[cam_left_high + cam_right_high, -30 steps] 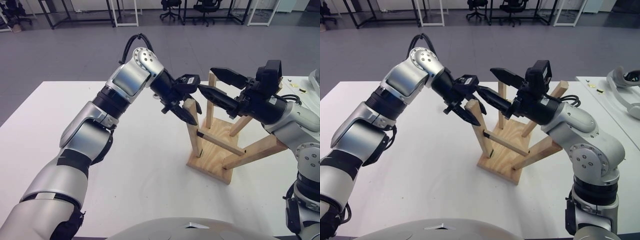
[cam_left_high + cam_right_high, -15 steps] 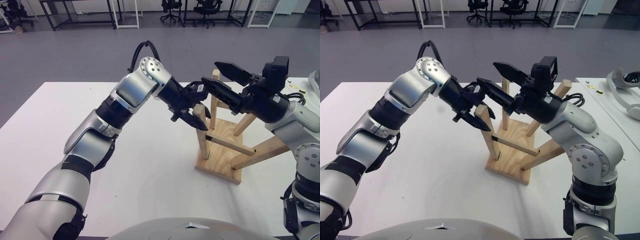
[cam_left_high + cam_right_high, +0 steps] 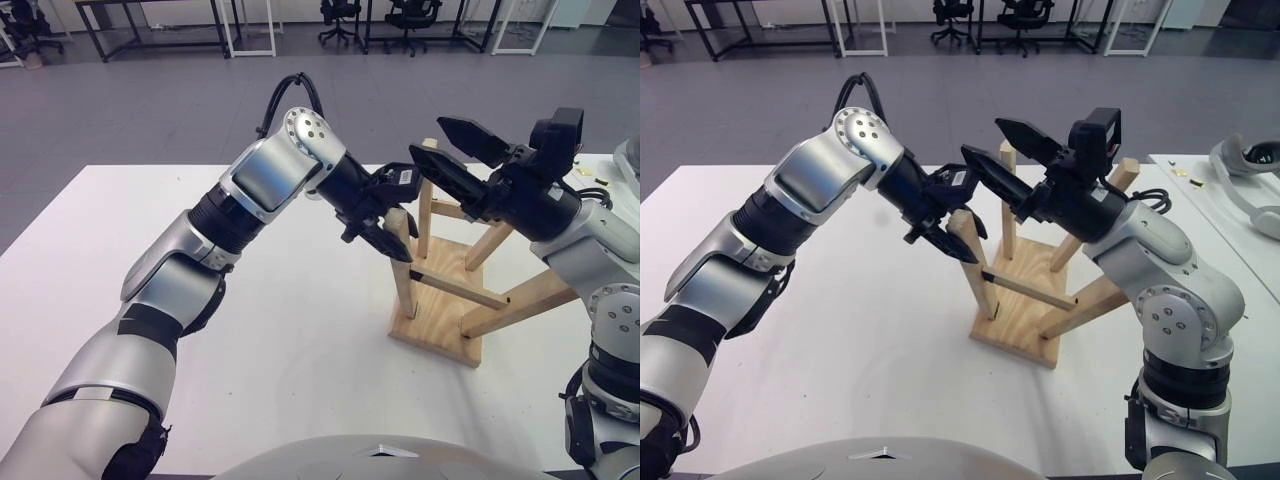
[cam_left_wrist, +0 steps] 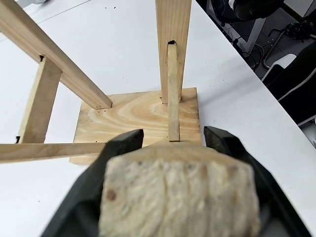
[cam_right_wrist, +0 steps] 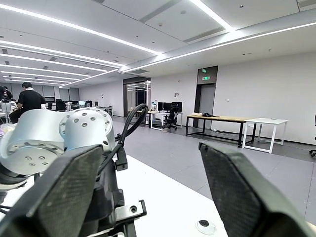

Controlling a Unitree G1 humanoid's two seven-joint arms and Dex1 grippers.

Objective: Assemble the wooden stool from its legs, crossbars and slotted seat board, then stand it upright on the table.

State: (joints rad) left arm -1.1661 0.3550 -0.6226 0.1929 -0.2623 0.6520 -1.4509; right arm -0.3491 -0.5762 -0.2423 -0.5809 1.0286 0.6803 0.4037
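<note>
Unvarnished pale wood stool (image 3: 437, 322), rough leg end (image 4: 177, 197); matt white table (image 3: 290, 340)

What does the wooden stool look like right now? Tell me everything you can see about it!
The wooden stool is pale, bare wood and sits upside down. Its flat seat board rests on the white table. Four legs slant upward, joined by thin crossbars. The left gripper is shut on the top of the left front leg. The right gripper hangs open by the leg tops, holding nothing.

Pale wooden stool (image 3: 445, 315) — assembled — stands upside down on the white table (image 3: 300, 330).
</note>
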